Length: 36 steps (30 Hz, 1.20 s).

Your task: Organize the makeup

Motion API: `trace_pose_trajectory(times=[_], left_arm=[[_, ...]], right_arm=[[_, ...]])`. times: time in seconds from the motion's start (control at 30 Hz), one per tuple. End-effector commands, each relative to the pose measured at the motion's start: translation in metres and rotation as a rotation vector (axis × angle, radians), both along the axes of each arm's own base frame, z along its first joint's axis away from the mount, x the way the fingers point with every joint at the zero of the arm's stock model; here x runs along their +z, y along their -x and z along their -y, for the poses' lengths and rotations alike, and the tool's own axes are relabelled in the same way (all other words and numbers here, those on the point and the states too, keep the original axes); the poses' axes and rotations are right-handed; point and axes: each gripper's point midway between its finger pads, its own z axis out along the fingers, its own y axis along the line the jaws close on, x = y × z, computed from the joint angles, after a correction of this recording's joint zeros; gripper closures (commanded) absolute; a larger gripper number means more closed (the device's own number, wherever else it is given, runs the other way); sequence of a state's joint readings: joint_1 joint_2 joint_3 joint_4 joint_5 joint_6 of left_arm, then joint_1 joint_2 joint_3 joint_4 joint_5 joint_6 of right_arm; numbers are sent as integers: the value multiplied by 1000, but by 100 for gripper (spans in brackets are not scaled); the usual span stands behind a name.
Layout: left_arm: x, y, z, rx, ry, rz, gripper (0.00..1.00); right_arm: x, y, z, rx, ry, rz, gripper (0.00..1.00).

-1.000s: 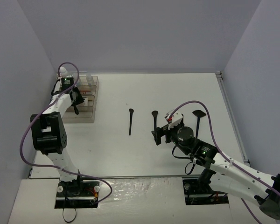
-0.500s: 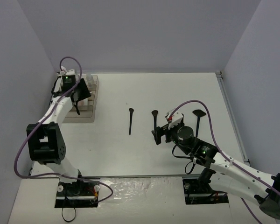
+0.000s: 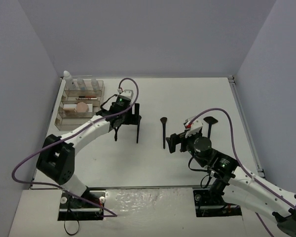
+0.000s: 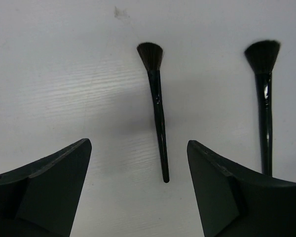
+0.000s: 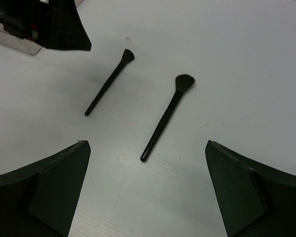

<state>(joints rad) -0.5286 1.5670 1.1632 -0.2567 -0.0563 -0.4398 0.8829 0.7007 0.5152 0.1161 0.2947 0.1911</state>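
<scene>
Three black brushes lie on the white table, long axes running up and down the top view, bristles toward the top of the frame and handles toward the bottom.

The left brush [image 4: 158,113] is slim, with a small flared dark head and a glossy handle tapering to a point. In the left wrist view it lies at centre frame, leaning slightly. The left gripper [image 4: 138,142] hangs over it with jaws wide apart and nothing in them. In the top view this gripper covers the brush's head.

The middle brush [image 3: 164,131] lies just right of centre, with a wider head. Its handle is cut off behind a finger [image 4: 237,197] in the left wrist view.

The right brush [image 3: 209,121] shows a fan head and the upper part of its handle. The right arm hides the rest.

The right gripper [image 5: 147,143] is spread wide and empty, above the table near the middle brush's handle end.

At upper left stands the organizer [image 3: 99,106], holding a pink compact [image 3: 82,107]. Its other contents are too small to make out.
</scene>
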Motion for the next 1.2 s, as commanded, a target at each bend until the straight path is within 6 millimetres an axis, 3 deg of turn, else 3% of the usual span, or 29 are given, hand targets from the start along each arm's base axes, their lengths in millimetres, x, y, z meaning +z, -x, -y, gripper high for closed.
trace_pose_trajectory(times=[0.0,0.17,0.37,0.5,0.6,0.67,0.73,0.87,1.0,1.03,1.07,1.17], left_arm=[[-24,-2,14,49,-15,-49,26],[-48,-2,43,12,-32,-74,31],[-83,-8,46,41,-92,-146,39],[-102,-6,44,73,-117,-179,51],[-111,-3,35,118,-162,-193,68],[-117,2,33,132,-169,-202,89],[-119,6,35,134,-161,-208,100],[-96,12,28,160,-142,-185,100],[-32,14,5,289,-74,-83,100],[-32,17,2,293,-82,-90,100],[-4,18,-14,375,-35,-31,100],[27,24,-58,540,13,26,100]], right_arm=[[30,-4,7,-57,-92,50,0],[25,-3,10,-64,-84,42,0],[26,-2,10,-61,-89,43,0],[24,-1,12,-64,-89,42,0],[23,0,13,-66,-90,43,0],[24,0,13,-67,-93,46,0],[24,0,14,-69,-92,50,0],[22,-1,13,-69,-88,46,0],[24,0,13,-63,-97,52,0],[24,0,13,-63,-98,52,0],[27,0,13,-60,-107,60,0],[27,1,13,-56,-113,68,0]])
